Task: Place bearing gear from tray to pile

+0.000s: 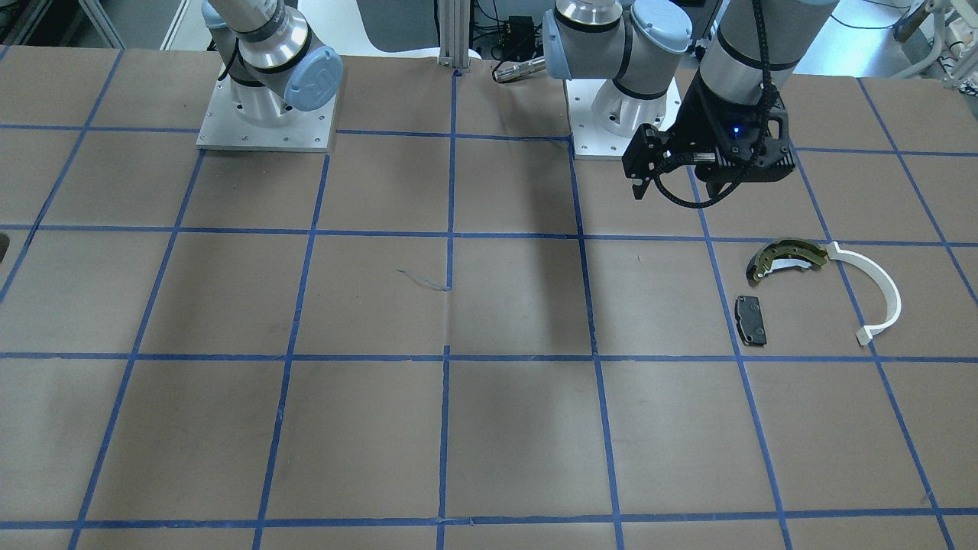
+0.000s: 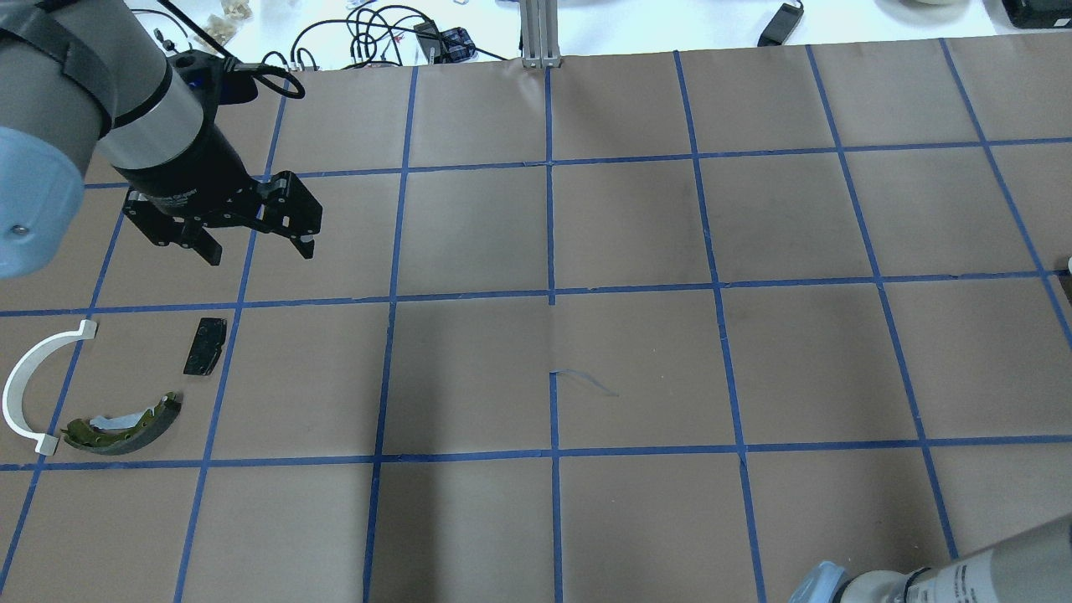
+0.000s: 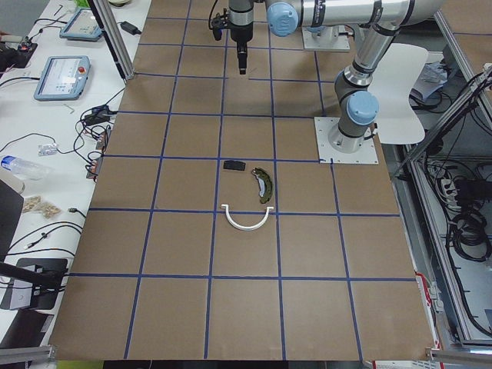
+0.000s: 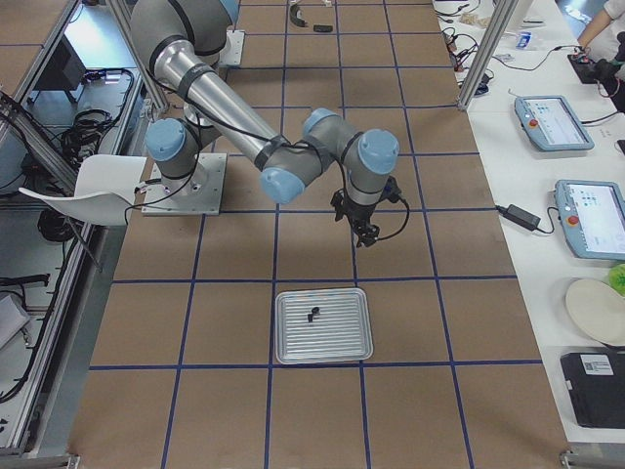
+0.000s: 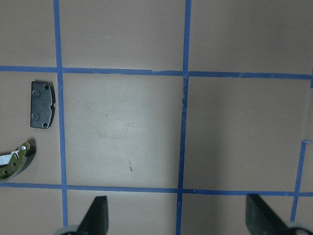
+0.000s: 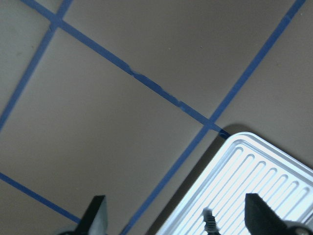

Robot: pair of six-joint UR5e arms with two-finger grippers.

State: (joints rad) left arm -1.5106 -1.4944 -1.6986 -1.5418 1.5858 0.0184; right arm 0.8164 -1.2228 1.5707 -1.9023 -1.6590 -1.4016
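Observation:
The bearing gear [image 4: 312, 315] is a small dark part lying in the ribbed metal tray [image 4: 288, 342]. In the right wrist view the gear [image 6: 209, 221] shows at the bottom edge, on the tray [image 6: 264, 176]. My right gripper [image 6: 177, 218] hovers open over the tray's corner, holding nothing. The pile lies far off at the table's other end: an olive brake shoe [image 2: 126, 423], a white plastic arc [image 2: 21, 389] and a black pad [image 2: 205, 345]. Open and holding nothing, my left gripper [image 2: 256, 249] hangs just beyond the pile, with the pad [image 5: 42, 104] to its left.
The table is brown paper with a blue tape grid. The two arm bases [image 1: 266, 114] [image 1: 623, 114] stand at the robot's side. A white bench with tablets [image 4: 547, 122] and cables runs along the far edge.

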